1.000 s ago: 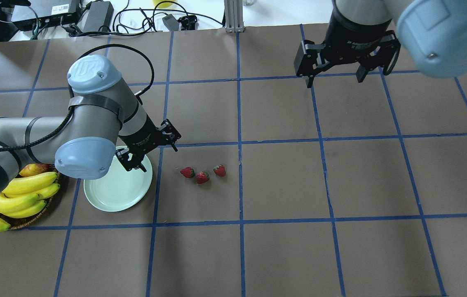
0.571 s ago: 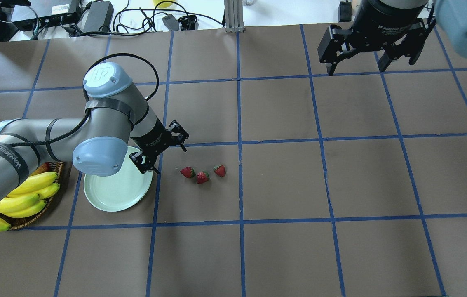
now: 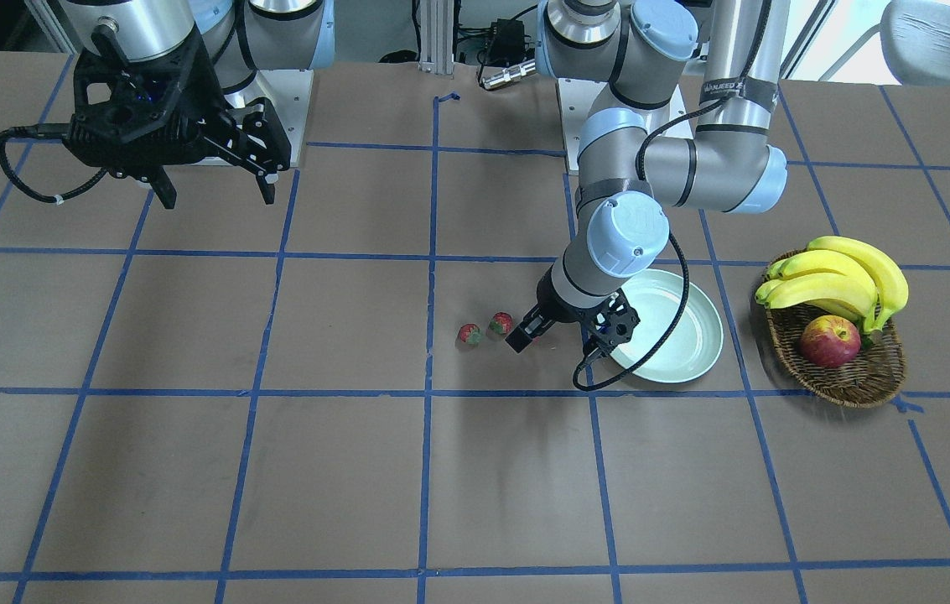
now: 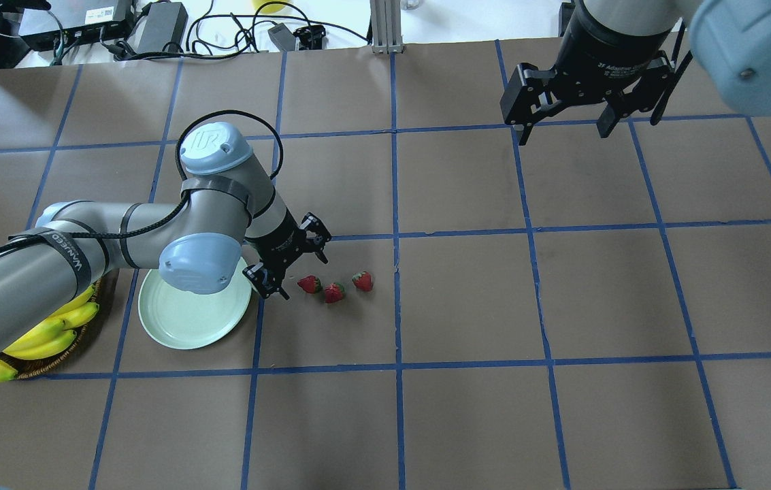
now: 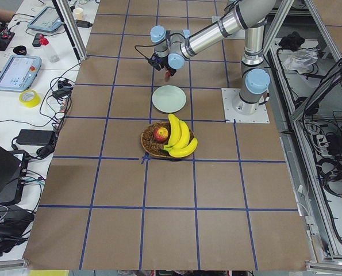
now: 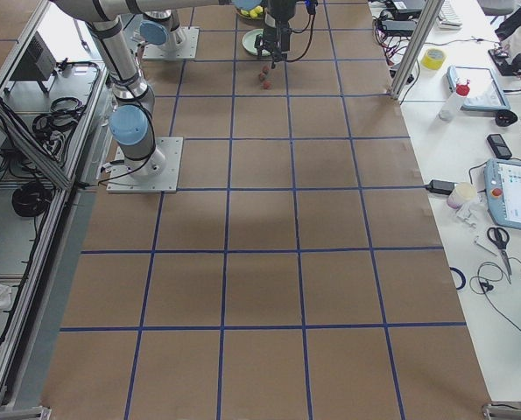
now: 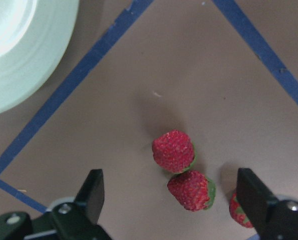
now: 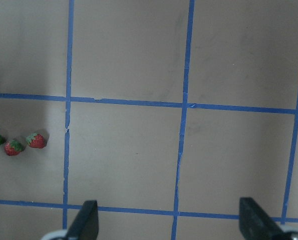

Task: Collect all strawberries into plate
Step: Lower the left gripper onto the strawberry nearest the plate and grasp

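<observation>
Three strawberries lie in a row on the brown table: the left one (image 4: 309, 284), the middle one (image 4: 334, 292) and the right one (image 4: 362, 280). The pale mint plate (image 4: 188, 320) sits empty just left of them. My left gripper (image 4: 303, 275) is open and empty, hovering over the left strawberry between plate and berries. The left wrist view shows the berries (image 7: 174, 151) (image 7: 191, 190) between my fingers (image 7: 91, 195), with the plate (image 7: 18, 50) at the upper left. In the front view one finger hides the nearest berry; two (image 3: 469, 334) (image 3: 500, 323) show. My right gripper (image 4: 565, 136) is open and empty, high at the far right.
A brown wicker basket (image 3: 852, 377) with bananas (image 3: 835, 277) and a red-yellow apple (image 3: 829, 341) stands beside the plate (image 3: 676, 344), under my left arm. Blue tape lines grid the table. Cables and boxes lie beyond the far edge.
My left gripper has moved right, from over the plate's rim to over the left strawberry. My right gripper has hardly moved overall. The strawberries have not moved.
</observation>
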Action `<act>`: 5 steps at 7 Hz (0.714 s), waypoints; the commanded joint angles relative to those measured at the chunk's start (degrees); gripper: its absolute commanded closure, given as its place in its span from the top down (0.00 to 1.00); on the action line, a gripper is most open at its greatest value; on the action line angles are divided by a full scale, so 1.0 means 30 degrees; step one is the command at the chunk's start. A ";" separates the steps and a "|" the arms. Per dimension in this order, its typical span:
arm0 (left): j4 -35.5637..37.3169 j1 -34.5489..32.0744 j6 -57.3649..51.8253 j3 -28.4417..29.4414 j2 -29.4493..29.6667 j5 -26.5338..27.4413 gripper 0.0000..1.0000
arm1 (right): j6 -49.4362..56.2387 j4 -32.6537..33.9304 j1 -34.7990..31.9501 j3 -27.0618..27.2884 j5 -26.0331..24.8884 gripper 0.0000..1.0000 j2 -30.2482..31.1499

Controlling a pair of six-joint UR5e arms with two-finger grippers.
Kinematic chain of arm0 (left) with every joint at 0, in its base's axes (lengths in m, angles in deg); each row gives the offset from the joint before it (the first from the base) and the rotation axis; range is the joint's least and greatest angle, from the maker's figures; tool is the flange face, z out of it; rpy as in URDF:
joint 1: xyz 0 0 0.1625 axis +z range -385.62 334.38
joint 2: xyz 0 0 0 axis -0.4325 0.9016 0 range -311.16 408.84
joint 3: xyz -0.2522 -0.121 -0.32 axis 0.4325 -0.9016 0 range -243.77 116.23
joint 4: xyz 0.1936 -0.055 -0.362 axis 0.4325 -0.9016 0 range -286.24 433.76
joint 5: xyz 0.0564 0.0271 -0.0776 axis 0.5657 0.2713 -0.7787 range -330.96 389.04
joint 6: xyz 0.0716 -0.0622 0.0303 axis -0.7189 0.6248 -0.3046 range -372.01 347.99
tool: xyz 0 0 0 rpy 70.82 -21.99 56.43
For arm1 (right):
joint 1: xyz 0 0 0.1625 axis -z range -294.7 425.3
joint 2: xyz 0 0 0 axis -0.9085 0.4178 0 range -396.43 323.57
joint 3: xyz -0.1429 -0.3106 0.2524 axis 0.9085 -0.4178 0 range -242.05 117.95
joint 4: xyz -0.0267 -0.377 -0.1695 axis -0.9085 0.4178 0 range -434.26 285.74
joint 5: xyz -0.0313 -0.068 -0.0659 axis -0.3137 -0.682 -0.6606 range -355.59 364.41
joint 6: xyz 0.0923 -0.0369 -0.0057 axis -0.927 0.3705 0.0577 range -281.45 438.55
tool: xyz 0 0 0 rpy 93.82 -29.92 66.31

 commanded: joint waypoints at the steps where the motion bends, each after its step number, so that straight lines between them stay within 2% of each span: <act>1: 0.0427 -0.0038 0.0036 -0.0008 0.0601 -0.0030 0.90 | -0.0061 -0.0095 0.0288 -0.0482 -0.0215 1.00 0.0019; 2: 0.0427 -0.0039 0.0036 -0.0009 0.0835 -0.0031 0.85 | -0.0062 -0.1343 0.1161 -0.1415 -0.1145 1.00 -0.0126; 3: 0.0427 -0.0039 0.0036 -0.0009 0.0925 -0.0147 0.67 | 0.0025 -0.1704 0.2678 -0.2236 -0.0835 1.00 -0.0273; 4: 0.0398 -0.0010 -0.0080 -0.0009 0.0926 -0.0206 0.38 | -0.0467 -0.1939 0.2490 -0.1984 -0.0136 1.00 -0.0129; 5: 0.0398 -0.0038 -0.0197 0.0020 0.0926 -0.0178 0.00 | -0.1980 -0.1710 0.0806 -0.1633 -0.0129 1.00 -0.0302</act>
